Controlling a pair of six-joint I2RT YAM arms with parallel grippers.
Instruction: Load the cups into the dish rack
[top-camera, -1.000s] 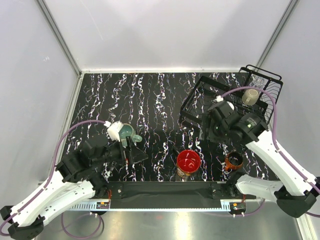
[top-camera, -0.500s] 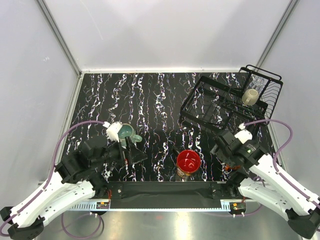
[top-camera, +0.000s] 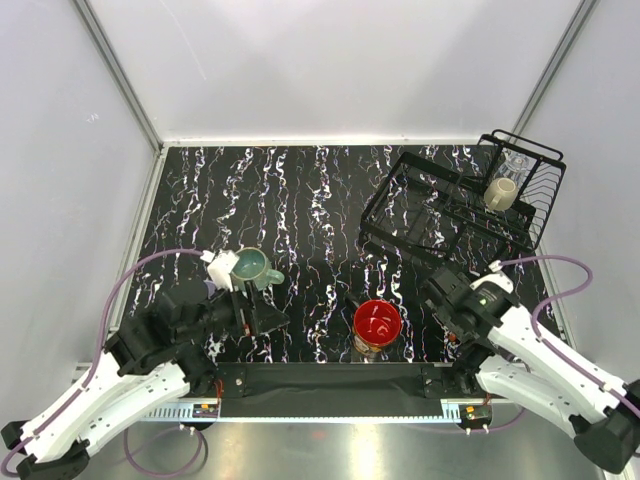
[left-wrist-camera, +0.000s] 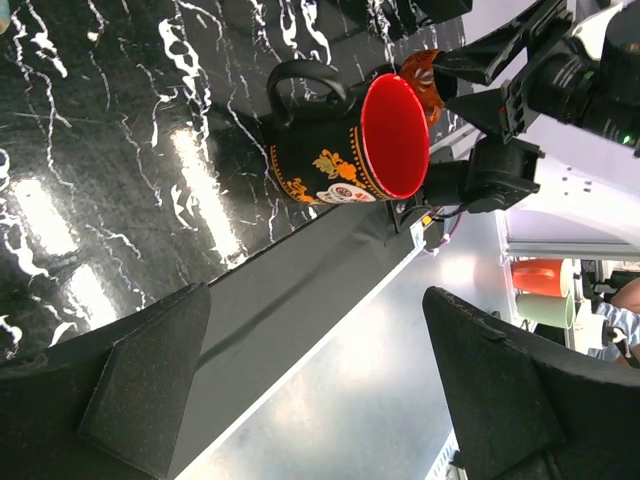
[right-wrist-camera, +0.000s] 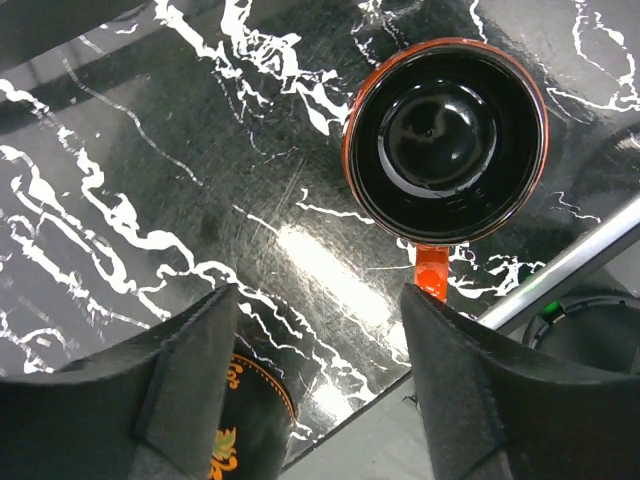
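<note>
The black wire dish rack (top-camera: 430, 205) stands at the far right. It holds a beige mug (top-camera: 500, 192) and a clear glass (top-camera: 517, 160) at its raised end. A teal-green mug (top-camera: 250, 265) stands at the left, just beyond my left gripper (top-camera: 264, 312), which is open and empty (left-wrist-camera: 320, 390). The large dark mug with a red inside (top-camera: 377, 325) stands at the front middle and shows in the left wrist view (left-wrist-camera: 350, 140). My right gripper (top-camera: 450, 318) is open (right-wrist-camera: 320, 380) above the small orange mug (right-wrist-camera: 445, 140), whose handle (right-wrist-camera: 430, 275) points toward my jaws. The lavender tumbler is mostly hidden behind my left gripper.
A black bar (top-camera: 330, 380) runs along the table's front edge between the arm bases. White walls enclose the table on three sides. The dark mug's side (right-wrist-camera: 245, 410) lies close to my right gripper's left finger.
My right arm has swung back from the dish rack to the front right, over the orange mug. My left arm has drawn slightly nearer, away from the teal-green mug.
</note>
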